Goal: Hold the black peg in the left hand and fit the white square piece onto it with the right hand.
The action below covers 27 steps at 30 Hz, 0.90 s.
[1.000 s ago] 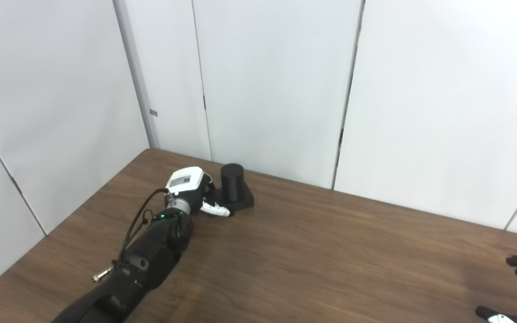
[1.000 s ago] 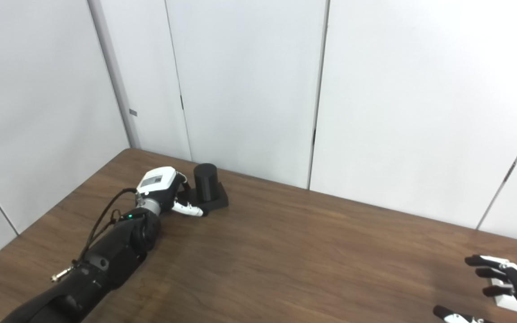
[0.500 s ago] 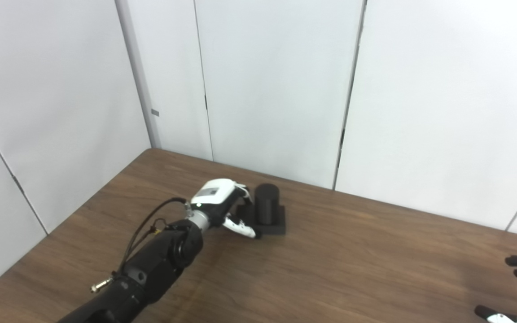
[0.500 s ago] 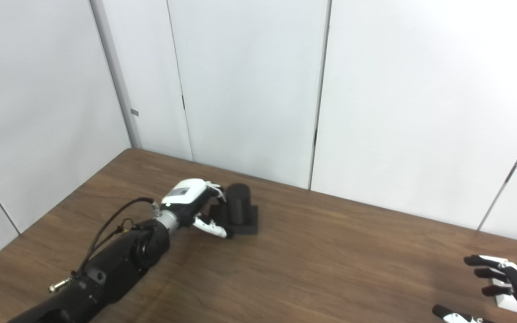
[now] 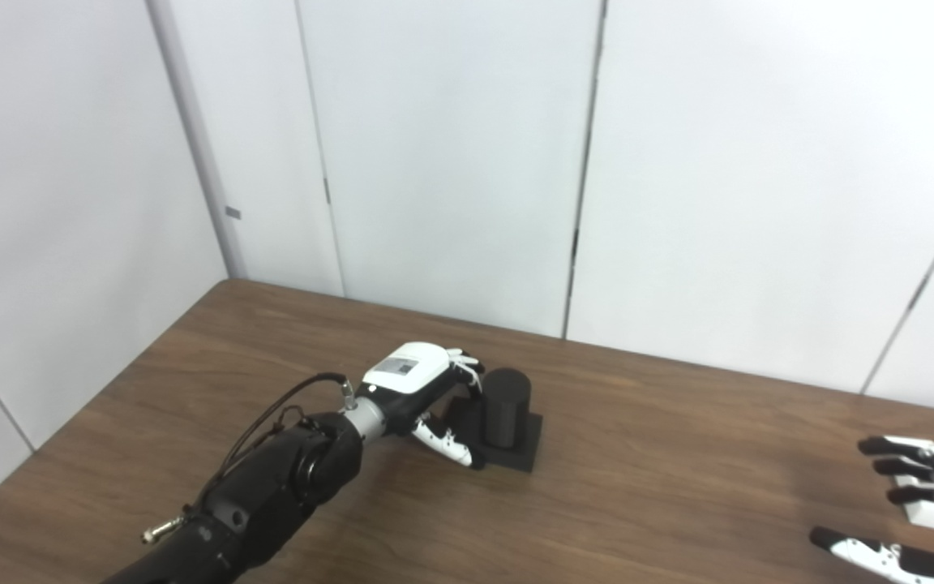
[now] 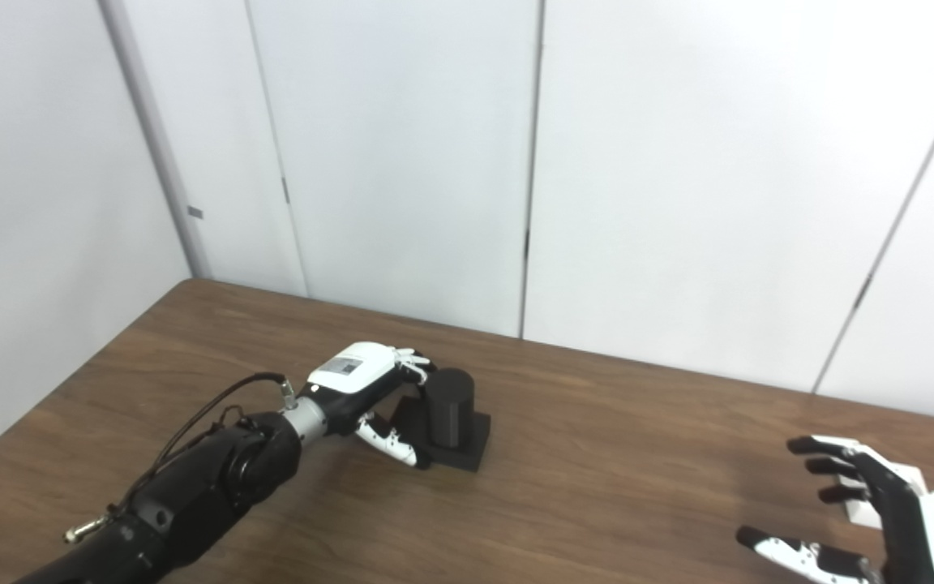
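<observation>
The black peg (image 5: 507, 404) is an upright cylinder on a square black base. It stands on the brown table (image 5: 645, 478), left of the middle. My left hand (image 5: 428, 389) is shut on the left side of the peg's base, with its thumb along the front edge; it also shows in the right eye view (image 6: 363, 388). My right hand (image 6: 872, 519) is open at the bottom right, fingers spread. It hovers over the white square piece (image 6: 863, 513), which shows only in part behind the fingers.
White wall panels (image 5: 451, 162) close off the table's far edge and left side. The table's left edge runs diagonally beside my left arm (image 5: 272, 495). Bare brown tabletop lies between the two hands.
My left hand has dragged the black peg to the right and toward me, away from the far left corner. The camera has also swung right. My right hand stays open over the white piece.
</observation>
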{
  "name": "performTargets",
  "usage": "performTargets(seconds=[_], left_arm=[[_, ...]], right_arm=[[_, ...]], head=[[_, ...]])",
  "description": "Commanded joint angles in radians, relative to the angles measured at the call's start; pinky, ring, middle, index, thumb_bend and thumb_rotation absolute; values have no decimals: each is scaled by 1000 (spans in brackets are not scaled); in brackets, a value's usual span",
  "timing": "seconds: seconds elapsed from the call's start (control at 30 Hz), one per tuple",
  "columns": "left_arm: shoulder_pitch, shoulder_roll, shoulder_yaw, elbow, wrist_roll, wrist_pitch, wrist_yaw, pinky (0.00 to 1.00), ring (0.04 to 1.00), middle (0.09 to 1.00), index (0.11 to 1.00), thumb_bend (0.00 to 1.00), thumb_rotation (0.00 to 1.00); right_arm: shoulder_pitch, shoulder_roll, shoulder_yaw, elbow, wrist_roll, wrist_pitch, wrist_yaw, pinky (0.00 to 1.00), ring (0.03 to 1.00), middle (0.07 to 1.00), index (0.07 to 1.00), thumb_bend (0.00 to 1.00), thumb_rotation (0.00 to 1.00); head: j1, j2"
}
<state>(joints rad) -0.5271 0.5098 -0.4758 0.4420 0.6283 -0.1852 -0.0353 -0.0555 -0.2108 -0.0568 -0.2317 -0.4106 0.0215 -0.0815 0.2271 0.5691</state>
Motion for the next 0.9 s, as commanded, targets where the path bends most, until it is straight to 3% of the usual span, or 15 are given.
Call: performTargets(seconds=[0.0, 0.23, 0.4, 0.67, 0.87], left_arm=[[8, -38, -51, -10, 44, -65, -34, 905, 920, 879, 484, 523, 69], [14, -75, -97, -44, 41, -104, -71, 904, 931, 887, 486, 523, 73], [13, -97, -127, -28, 74, -160, -46, 887, 928, 896, 489, 522, 71], [8, -108, -190, -19, 123, -247, -50, 881, 944, 907, 492, 522, 72], [-4, -98, -247, -14, 195, -275, -38, 846, 924, 890, 490, 522, 74]], right_arm=[[-31, -11, -12, -1, 23, -58, -18, 538, 659, 714, 634, 646, 0], [-24, -8, -25, 9, 84, -80, -14, 534, 667, 721, 643, 625, 0], [-22, -7, -21, 10, 71, -75, -19, 532, 664, 724, 649, 619, 0], [-29, 9, -4, 16, 47, -82, -29, 527, 657, 726, 640, 619, 0], [-36, 18, 13, 29, 15, -96, -42, 536, 664, 724, 643, 609, 0]], head=[[1, 1], [-30, 22], [-62, 29], [-164, 46], [-245, 52]])
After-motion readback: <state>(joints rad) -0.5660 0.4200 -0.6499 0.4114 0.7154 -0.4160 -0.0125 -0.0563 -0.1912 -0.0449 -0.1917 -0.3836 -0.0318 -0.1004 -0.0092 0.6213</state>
